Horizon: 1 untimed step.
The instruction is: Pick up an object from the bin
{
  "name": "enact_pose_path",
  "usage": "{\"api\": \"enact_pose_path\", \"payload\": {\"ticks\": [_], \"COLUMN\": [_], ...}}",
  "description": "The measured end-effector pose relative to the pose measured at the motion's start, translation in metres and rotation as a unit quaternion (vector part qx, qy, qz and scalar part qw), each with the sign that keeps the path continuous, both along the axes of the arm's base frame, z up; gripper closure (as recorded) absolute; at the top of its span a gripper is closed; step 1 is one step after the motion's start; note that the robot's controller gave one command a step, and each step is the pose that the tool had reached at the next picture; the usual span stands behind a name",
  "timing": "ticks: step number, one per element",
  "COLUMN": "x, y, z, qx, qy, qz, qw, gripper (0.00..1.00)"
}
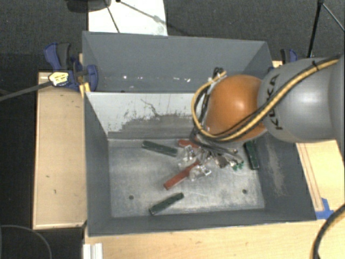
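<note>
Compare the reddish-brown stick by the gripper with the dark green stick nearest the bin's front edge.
The reddish-brown stick is rust-coloured; the dark green stick is almost black. The reddish-brown stick's upper end ends at the gripper; the dark green stick lies apart, alone. Both are slim, flat, slanted alike.

One overhead camera, fairly near, slightly to one side of the grey bin, arm at right.

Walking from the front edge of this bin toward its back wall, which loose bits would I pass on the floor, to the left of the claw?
dark green stick at the front → red-brown stick → dark green stick at the back
</note>
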<state>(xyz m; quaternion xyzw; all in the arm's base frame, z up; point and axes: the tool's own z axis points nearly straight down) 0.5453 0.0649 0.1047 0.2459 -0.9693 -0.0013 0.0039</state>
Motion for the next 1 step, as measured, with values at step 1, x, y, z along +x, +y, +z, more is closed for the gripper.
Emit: {"api": "enact_pose_path", "payload": {"ticks": [1], "x": [0.0017], "y": [0.0001], "z": [0.0221], "qx": [0.0], "qy": [-0.0031], "qz": [-0.001], "qw": [1.0], "gripper": [1.0]}}
